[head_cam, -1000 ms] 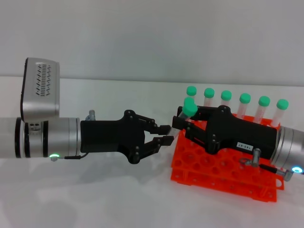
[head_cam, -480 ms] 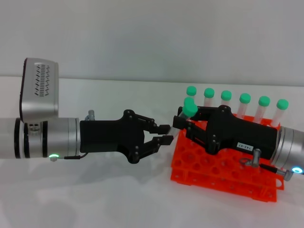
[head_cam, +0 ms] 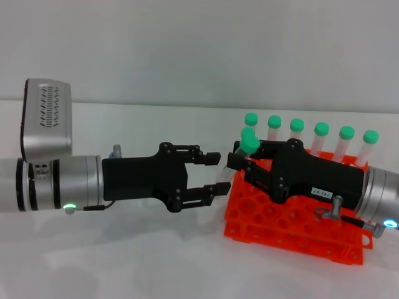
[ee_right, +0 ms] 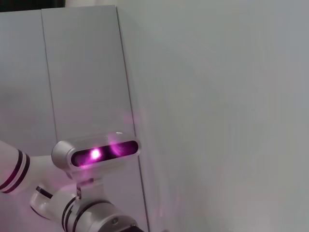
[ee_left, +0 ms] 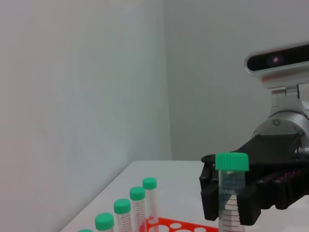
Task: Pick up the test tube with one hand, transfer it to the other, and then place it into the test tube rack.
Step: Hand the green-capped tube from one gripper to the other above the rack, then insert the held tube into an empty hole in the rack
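Above the white table (head_cam: 124,261), the right end effector (head_cam: 240,163) grips the test tube (head_cam: 247,148); the left end effector (head_cam: 218,172) reaches level, spread.

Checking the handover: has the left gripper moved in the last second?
Yes. The left gripper has opened its fingers wider; the right gripper keeps the test tube.

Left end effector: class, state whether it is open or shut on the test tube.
Open. In the head view the left end effector has its fingers spread with a clear gap, empty, while the right end effector grips the green-capped test tube.
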### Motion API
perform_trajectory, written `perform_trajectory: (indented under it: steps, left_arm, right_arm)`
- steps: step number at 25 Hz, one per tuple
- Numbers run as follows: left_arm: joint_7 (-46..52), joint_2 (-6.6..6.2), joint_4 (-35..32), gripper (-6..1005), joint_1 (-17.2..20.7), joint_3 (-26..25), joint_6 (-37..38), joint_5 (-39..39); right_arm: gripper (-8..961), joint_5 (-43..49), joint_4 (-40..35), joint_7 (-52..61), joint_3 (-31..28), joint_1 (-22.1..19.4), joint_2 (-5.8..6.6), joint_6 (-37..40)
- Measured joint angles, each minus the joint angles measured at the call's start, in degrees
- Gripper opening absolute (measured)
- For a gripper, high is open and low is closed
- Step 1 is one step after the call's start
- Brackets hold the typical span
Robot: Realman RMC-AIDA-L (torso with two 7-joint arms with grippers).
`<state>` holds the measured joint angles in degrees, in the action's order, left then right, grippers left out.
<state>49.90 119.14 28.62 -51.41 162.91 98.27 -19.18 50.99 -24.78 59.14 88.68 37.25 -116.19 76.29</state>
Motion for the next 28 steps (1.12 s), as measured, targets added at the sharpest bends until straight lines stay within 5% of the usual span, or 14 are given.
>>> perform_trajectory:
  steps: [10,20,28]
  left_arm:
    - [0.35,0.01,-0.07,784,4.72,0.05,0.62,-5.57]
    - [-2.46,-0.02,-3.56,890,19.58,-0.05,-0.43,-27.81]
    - [-6.0,0.06,-8.05,889,26.44,-0.14,-3.77,-34.74]
  right_arm:
    - [212,-0.02,-0.1,-0.04,-0.23,-0.4,0.01,0.03]
    - [224,-1.42,-0.72,-4.12,-0.92,-0.63,0.54,-5.95]
    - [234,-1.14,-3.34,-6.02,-0.72,-1.06,0.77,-13.32]
